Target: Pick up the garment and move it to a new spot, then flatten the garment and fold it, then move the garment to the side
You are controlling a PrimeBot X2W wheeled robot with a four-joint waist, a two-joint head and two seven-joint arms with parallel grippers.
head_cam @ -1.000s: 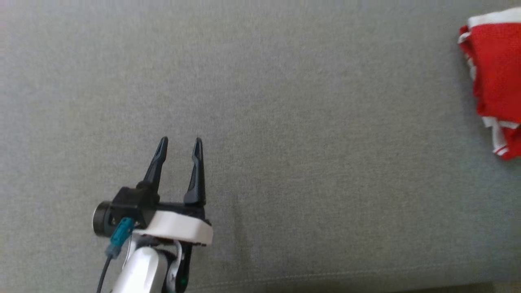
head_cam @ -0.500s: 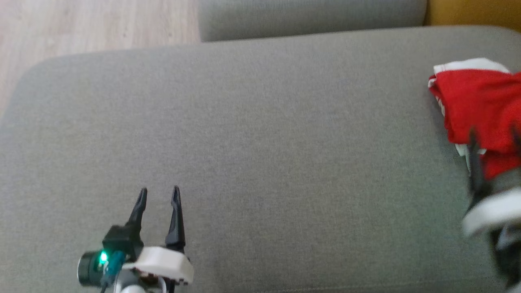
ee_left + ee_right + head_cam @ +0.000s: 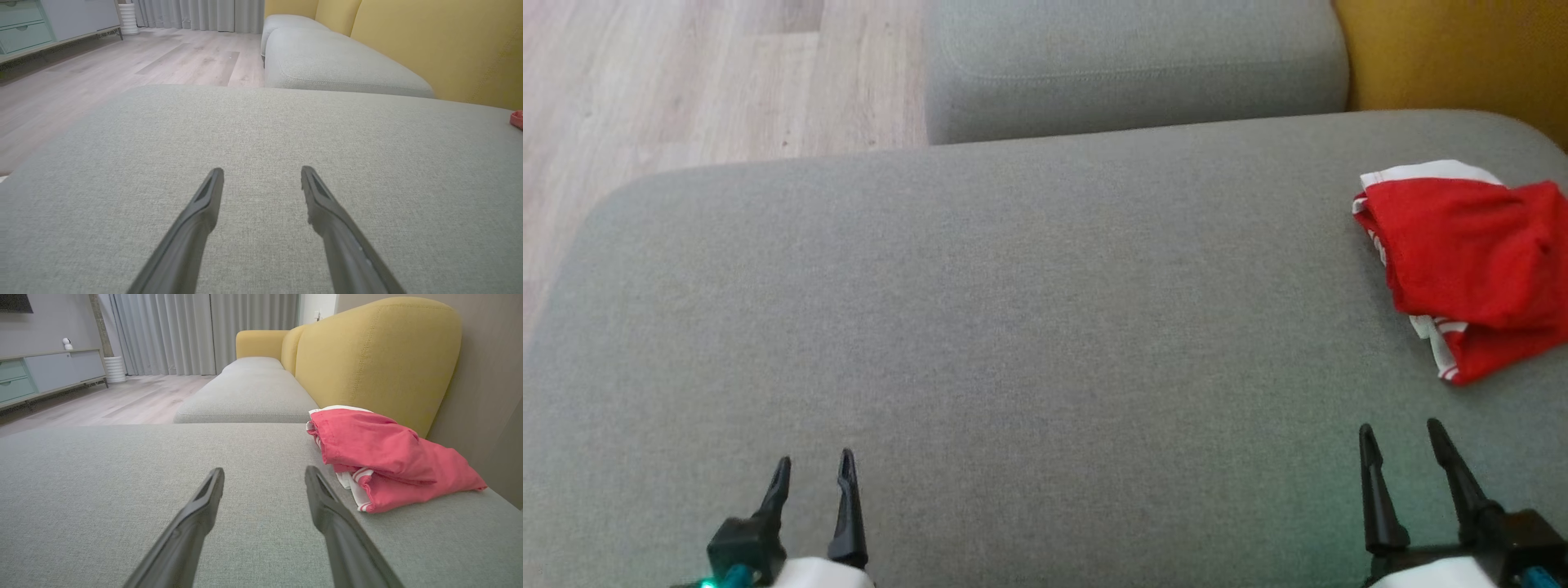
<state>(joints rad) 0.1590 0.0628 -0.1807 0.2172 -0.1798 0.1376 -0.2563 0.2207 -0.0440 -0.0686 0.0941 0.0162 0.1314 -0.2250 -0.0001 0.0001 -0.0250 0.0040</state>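
Note:
A red garment with white trim (image 3: 1470,261) lies folded in a loose bundle at the right end of the grey sofa seat (image 3: 1029,327). It appears pinkish-red (image 3: 388,453) in the right wrist view, against the yellow backrest. My right gripper (image 3: 1401,437) stands open over the seat's front right, short of the garment and empty. Over the front left, my left gripper (image 3: 813,464) is open too, nothing between its fingers (image 3: 208,196). A sliver of the garment (image 3: 517,119) shows at the left wrist view's right edge.
A second grey seat cushion (image 3: 1127,65) adjoins at the back. The yellow backrest (image 3: 1462,57) rises at the far right. Wooden floor (image 3: 686,82) lies beyond the seat's left edge. A low cabinet (image 3: 41,375) and curtains (image 3: 196,330) stand across the room.
The head camera has tilted up, so the floor and back cushion come into view. Both grippers now sit low at the frame's bottom, open; the right one was blurred near the garment half a second ago.

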